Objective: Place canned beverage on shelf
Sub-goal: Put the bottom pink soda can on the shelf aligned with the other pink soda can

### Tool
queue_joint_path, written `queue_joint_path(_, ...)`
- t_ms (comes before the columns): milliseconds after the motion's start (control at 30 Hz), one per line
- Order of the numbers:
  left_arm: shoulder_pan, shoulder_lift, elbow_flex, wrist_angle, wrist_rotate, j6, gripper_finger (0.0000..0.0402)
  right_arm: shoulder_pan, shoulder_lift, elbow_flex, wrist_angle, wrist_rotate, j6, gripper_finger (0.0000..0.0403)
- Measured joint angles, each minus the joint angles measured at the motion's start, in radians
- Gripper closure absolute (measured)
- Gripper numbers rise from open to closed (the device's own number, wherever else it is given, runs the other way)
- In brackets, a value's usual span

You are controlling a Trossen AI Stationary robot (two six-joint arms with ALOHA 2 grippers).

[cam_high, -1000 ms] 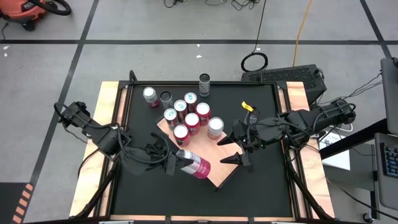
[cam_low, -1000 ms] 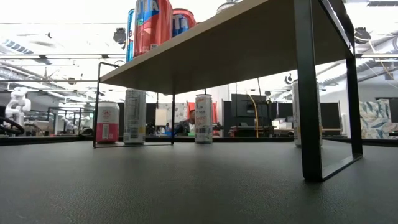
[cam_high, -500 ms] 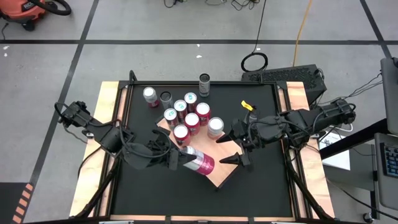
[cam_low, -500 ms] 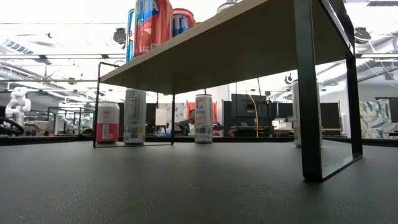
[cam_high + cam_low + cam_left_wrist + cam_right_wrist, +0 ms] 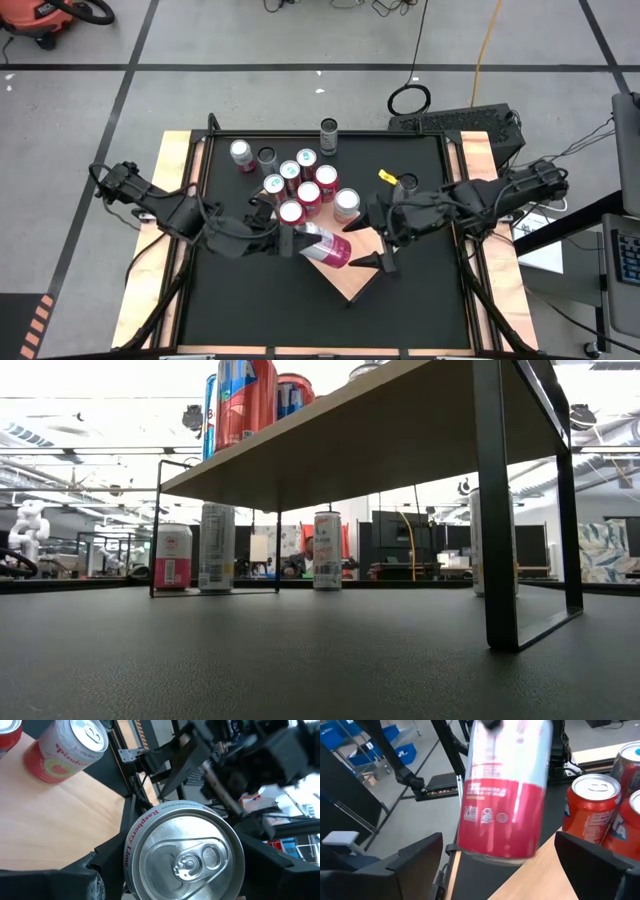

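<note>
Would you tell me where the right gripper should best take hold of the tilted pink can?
Probably the pink lower body of the can, approached from its base end. The left gripper clamps the top end, lying tilted over the shelf; the round free half faces the open right gripper, fingers either side.

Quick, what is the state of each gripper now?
Left gripper: closed on the pink can, held lying sideways above the shelf.
Right gripper: open, holding nothing.
</note>
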Motion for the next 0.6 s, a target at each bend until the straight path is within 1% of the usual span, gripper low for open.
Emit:
queue_joint_path(267, 0.004, 0.0, 0.0, -0.005, 0.001, -0.025, 0.0119, 0.002, 0.06, 0.0, 0.012, -0.001, 0.0, 0.004)
queue_joint_path(433, 0.005, 0.0, 0.0, -0.01, 0.006, -0.025, 0.0119, 0.002, 0.075, 0.0, 0.02, -0.052, 0.003, 0.004)
queue_joint_path(600, 0.007, 0.0, 0.0, -0.017, 0.007, -0.024, 0.0119, 0.002, 0.075, 0.0, 0.02, -0.054, 0.003, 0.004)
